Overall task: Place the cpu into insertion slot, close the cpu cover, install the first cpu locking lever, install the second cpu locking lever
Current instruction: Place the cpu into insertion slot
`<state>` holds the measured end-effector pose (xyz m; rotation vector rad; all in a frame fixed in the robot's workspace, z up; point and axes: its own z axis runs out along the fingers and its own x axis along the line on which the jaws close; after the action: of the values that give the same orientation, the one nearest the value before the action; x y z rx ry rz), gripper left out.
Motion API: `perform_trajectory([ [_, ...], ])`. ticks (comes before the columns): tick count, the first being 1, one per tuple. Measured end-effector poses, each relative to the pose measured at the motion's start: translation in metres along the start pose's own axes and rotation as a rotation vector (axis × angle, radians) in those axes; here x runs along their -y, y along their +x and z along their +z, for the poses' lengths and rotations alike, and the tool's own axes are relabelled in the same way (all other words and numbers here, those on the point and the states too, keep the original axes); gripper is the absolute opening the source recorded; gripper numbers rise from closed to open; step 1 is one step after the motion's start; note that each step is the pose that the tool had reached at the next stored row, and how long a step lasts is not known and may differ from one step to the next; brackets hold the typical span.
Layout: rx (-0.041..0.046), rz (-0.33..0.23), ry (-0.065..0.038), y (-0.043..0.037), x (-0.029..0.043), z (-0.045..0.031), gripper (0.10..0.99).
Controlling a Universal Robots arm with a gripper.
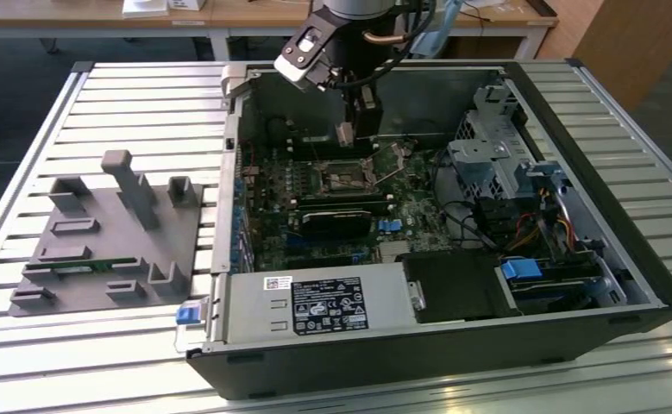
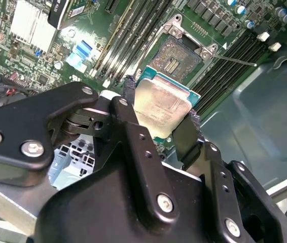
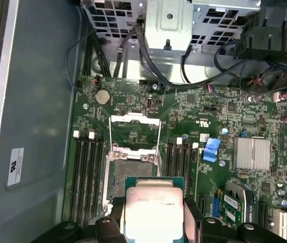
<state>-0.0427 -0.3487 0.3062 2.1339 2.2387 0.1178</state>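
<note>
Currently the cpu (image 3: 153, 210) sits clamped at two edges between the fingers (image 2: 129, 98) of the gripper (image 2: 160, 115), held clear above the bare socket (image 3: 132, 174). The cpu cover (image 3: 134, 129) is swung open beside it on the motherboard (image 1: 312, 211), upper centre of the exterior view.

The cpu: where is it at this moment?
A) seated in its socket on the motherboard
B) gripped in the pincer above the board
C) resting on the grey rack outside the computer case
B: in the second wrist view the cpu is clamped between the fingers of the pincer, and the socket beyond it is bare.
</note>
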Motion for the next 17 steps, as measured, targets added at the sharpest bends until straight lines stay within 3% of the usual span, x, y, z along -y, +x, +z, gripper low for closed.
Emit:
perform_trajectory([
  [7, 0.0082, 0.093, -0.001, 0.0003, 0.0004, 0.0049, 0.541],
  [13, 0.0203, 0.095, -0.002, 0.0002, 0.0009, 0.0106, 0.541],
  [17, 0.0164, 0.049, -0.001, 0.0003, 0.0014, 0.0164, 0.541],
])
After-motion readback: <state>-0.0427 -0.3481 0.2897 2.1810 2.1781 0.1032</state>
